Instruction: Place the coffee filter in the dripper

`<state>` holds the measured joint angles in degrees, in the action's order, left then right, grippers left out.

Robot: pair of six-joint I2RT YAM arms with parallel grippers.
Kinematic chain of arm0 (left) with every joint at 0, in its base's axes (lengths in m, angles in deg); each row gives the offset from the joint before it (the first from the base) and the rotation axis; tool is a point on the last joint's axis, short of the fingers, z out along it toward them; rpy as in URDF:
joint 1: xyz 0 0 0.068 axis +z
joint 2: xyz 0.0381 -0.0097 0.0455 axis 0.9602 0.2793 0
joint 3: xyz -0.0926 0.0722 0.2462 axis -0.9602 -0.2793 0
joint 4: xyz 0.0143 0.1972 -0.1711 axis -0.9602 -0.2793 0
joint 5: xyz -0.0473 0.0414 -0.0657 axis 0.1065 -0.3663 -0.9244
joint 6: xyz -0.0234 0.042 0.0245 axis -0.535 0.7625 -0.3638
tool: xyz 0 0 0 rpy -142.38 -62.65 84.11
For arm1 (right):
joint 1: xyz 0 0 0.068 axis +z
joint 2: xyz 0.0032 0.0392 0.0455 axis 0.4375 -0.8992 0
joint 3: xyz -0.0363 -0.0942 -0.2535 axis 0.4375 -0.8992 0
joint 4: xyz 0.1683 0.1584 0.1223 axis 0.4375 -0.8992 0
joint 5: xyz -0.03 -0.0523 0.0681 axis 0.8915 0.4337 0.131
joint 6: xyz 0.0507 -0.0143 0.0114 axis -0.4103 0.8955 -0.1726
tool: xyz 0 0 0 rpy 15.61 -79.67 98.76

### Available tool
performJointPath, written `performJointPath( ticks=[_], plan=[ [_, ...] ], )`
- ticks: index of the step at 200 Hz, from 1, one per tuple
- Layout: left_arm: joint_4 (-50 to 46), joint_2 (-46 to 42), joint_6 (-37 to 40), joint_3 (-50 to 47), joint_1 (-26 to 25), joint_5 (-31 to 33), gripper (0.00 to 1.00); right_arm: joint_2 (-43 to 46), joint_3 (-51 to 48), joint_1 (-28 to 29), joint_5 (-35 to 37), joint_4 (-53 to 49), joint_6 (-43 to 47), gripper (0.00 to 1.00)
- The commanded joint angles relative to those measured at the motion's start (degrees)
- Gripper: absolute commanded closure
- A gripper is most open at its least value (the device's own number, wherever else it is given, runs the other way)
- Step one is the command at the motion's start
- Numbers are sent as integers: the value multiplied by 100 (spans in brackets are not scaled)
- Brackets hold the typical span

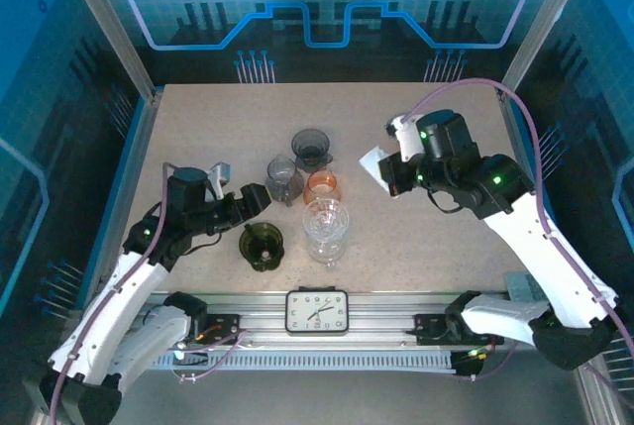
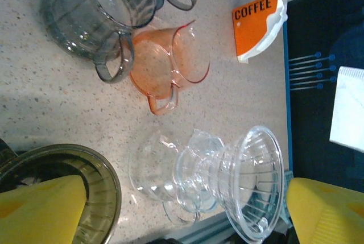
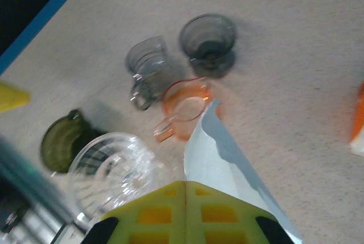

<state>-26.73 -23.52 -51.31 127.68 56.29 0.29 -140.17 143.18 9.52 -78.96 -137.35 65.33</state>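
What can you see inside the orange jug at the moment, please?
Nothing: in the left wrist view the orange jug is empty. The coffee filter is pinched in the right fingers, and in the right wrist view its tip covers part of the jug's rim.

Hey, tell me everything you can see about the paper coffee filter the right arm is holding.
The coffee filter is white paper, folded flat into a wedge, with one wavy, uneven edge and a greyish shaded side. It widens toward the shut yellow jaws of the right gripper, which pinch it, its tip pointing away from them. It is held clear of the table, to the right of the orange jug in the top view, touching no dripper.
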Motion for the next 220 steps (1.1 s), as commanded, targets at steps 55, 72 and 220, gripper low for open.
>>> performJointPath(
  ticks=[55,72,220],
  plan=[
    [-209,37,188,259,-120,-44,1,-968,848,1385,378,-1513,130,100],
    [-244,36,235,285,-116,-28,1,-1184,961,1489,390,-1599,139,100],
    [-265,-25,455,381,-111,-28,1,-3211,2557,2457,815,-2484,516,100]
  ],
)
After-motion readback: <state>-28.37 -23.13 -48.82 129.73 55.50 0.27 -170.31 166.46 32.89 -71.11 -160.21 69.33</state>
